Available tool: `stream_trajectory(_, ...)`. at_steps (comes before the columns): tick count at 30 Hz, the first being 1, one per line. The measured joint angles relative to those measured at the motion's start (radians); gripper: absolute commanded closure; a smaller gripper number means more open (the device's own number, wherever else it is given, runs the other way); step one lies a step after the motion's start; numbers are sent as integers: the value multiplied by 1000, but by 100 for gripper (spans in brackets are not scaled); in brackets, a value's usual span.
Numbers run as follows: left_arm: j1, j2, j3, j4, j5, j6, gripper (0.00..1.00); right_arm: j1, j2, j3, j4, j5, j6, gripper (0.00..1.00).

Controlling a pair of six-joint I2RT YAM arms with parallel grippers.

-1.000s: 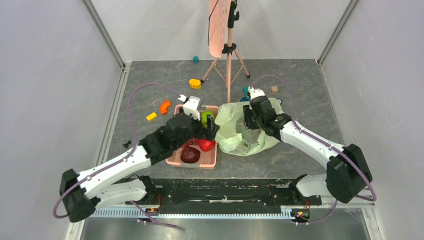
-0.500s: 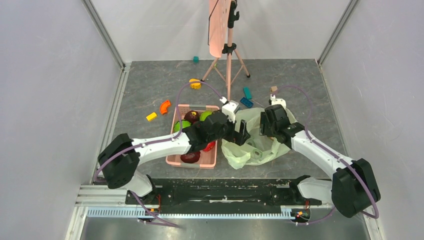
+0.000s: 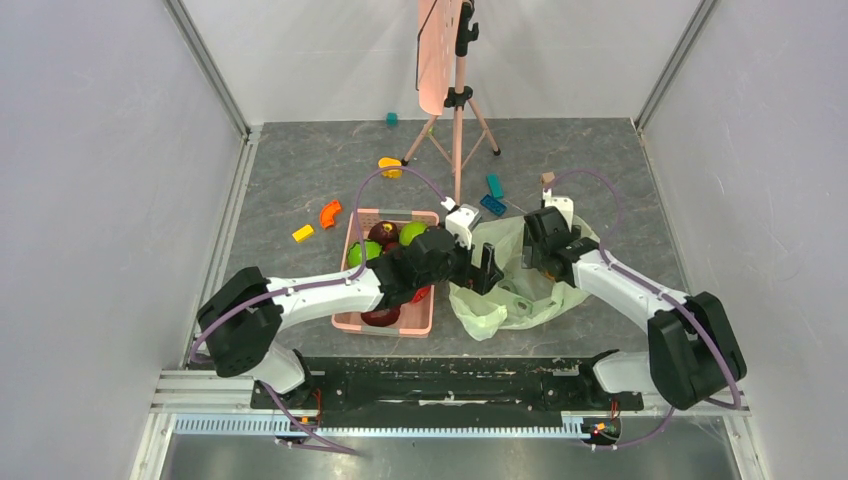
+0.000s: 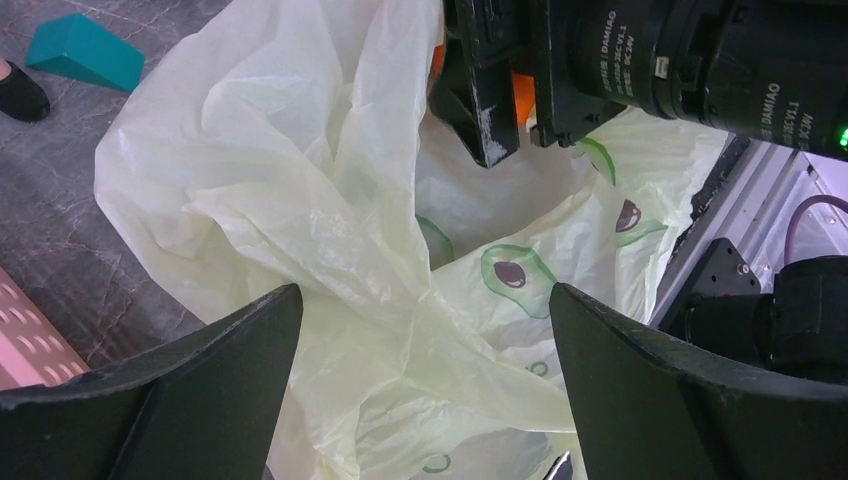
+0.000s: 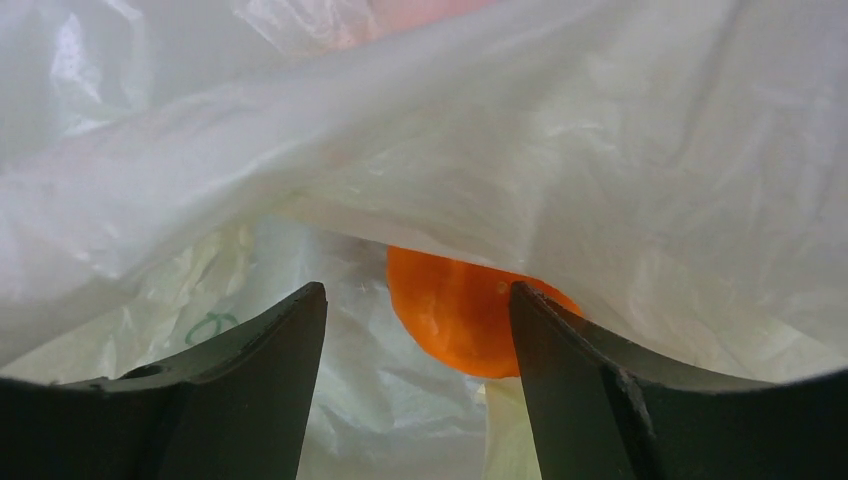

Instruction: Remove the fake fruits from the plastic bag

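Since one second back, the left gripper [image 3: 487,270] has swung off the pink basket [image 3: 347,322] and is now hanging, fingers wide apart and empty, over the plastic bag [image 3: 510,300] on its basket side. The right gripper [image 3: 540,262] is reaching into the bag mouth opposite it, fingers apart and gripping nothing.

Progress, as a judgement: partly done. A green apple [image 3: 413,232] and a second green fruit [image 3: 358,251] are lying in the basket behind the left gripper. An orange fruit [image 5: 465,320] is sitting just ahead of the right fingers, under a fold of film, so it is not yet removed. Folds are hiding the rest of the bag's contents.

The tabletop [image 3: 300,170] is grey and mottled. Plain pale walls [image 3: 100,150] are enclosing it. A tripod [image 3: 458,120] and scattered toy blocks [image 3: 330,213] are standing beyond both grippers.
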Motion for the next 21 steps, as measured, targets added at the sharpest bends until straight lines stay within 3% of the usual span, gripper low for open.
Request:
stream_trajectory(8,0,0,-11,6,2,-12,0,0,97,48,11,98,-2,30)
stream_trajectory(15,-3,0,-22,17,3,-13,0,-2,193,103,35,162,-30,43)
stream_trajectory(21,-4,-2,-34,20,3,-13,0,-7,222,114,69,199,-56,64)
